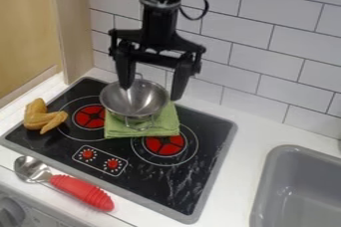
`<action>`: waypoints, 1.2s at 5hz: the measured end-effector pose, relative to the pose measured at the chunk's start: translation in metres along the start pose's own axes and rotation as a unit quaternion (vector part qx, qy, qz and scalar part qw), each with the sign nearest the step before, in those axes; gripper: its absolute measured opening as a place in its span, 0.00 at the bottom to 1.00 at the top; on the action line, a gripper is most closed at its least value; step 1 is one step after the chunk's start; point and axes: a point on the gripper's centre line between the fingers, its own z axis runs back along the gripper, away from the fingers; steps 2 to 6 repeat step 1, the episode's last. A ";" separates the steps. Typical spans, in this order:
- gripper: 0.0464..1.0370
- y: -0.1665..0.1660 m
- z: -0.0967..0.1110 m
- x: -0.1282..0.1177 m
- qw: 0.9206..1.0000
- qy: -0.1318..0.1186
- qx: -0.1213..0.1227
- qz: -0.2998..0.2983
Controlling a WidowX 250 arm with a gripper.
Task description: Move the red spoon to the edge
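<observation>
Camera view had my gripper (151, 93) spread wide and empty at the metal pot (136, 102); whether they touched, I couldn't tell. The red spoon (83, 191) lay near left, along the counter's (140, 216) near edge, probably its goal, so I needed no grip.

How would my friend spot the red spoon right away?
Find the black stove, then the white counter along its near edge, near the two red knobs. The spoon lies there, with a shiny metal bowl. Unlike the round knobs, it has a long, ridged red handle.
</observation>
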 end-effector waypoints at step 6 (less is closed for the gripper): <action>0.96 0.015 0.009 0.023 0.999 -0.014 -0.004 0.041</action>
